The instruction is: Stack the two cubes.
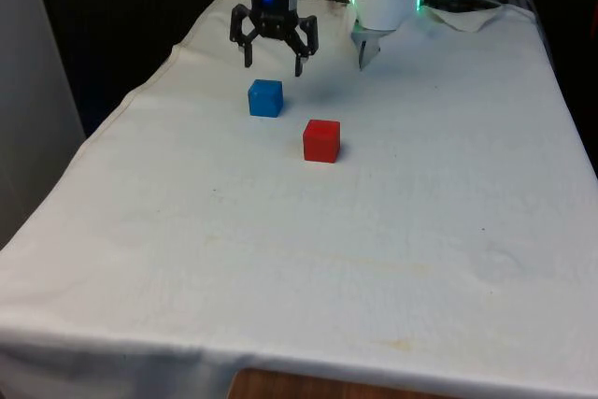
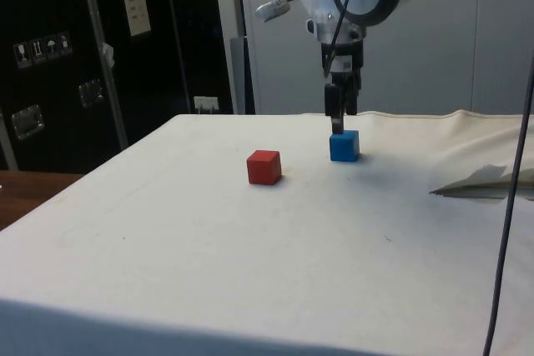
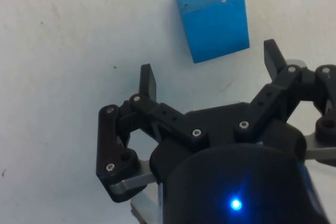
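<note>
The red cube [image 1: 321, 140] sits on the white cloth [image 1: 374, 259], nearer the front. The blue cube [image 1: 265, 98] sits a bit farther back, toward the front view's left, near the red one but not touching it. Both cubes rest flat on the cloth. The gripper [image 1: 273, 61] hangs in the air just above and behind the blue cube. Its fingers [image 3: 149, 81] are spread wide and hold nothing.

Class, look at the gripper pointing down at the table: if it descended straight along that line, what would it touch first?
Probably the blue cube. The open gripper hangs just above it, though the wrist view suggests a slight offset, so one finger might reach the white cloth instead.
</note>
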`<state>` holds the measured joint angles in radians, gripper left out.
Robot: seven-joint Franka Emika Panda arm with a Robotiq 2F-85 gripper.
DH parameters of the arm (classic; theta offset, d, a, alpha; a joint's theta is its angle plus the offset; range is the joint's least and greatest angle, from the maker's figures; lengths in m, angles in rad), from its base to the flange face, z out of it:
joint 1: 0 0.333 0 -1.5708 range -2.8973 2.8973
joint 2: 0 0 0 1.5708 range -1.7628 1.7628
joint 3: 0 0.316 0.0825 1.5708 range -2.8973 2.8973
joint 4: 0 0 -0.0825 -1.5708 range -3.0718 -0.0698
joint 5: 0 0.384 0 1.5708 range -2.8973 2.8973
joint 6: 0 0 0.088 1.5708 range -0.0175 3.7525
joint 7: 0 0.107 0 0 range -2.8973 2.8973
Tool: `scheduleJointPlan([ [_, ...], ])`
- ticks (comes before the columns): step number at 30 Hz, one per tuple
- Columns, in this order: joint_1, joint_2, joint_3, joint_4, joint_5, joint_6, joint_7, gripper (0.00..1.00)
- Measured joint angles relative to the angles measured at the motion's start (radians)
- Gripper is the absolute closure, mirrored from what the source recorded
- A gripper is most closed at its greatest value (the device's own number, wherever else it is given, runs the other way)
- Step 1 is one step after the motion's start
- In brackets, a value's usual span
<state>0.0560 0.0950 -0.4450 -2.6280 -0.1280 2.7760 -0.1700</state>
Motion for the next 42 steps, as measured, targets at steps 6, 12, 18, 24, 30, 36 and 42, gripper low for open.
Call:
scheduleJointPlan([
  [6,0.001,0.037,0.0,0.012,0.0,0.017,0.007,0.0],
  [12,0.001,0.066,0.0,0.021,0.002,0.036,0.01,0.0],
  [18,0.0,0.112,-0.007,0.04,0.003,0.053,0.011,0.0],
  [24,0.0,0.13,-0.015,0.052,0.003,0.054,0.011,0.0],
  [30,0.001,0.144,-0.016,0.062,0.003,0.054,0.011,0.0],
  [36,0.005,0.154,-0.015,0.067,0.003,0.054,0.014,0.0],
  [42,0.007,0.174,-0.015,0.075,0.003,0.06,0.016,0.0],
])
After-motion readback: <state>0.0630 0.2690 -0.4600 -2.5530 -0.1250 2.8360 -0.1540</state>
